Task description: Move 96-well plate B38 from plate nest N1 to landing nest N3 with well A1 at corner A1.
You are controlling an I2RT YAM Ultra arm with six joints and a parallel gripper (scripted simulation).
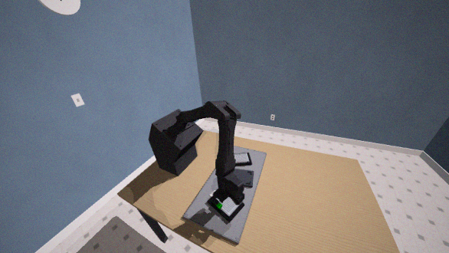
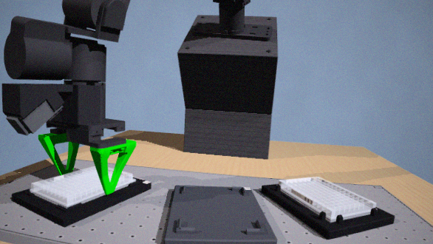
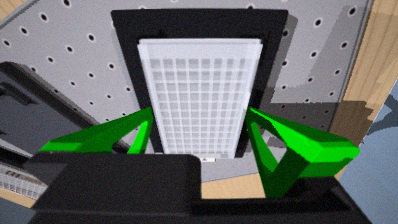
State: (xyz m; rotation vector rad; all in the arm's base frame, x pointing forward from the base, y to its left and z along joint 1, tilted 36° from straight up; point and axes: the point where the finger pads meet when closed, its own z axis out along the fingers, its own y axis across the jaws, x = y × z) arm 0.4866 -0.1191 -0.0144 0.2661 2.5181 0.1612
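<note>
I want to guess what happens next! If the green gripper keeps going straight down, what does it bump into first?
Probably the black plate nest: the open green gripper straddles the clear white well plate, one finger beside each long side. Whether the tips already touch it is unclear.

From my wrist view the gripper body [image 3: 115,187] partly hides the N1 label and the plate's [image 3: 200,95] near end. Plate ID labels too small to read. Exterior view crops the arm's top.
</note>
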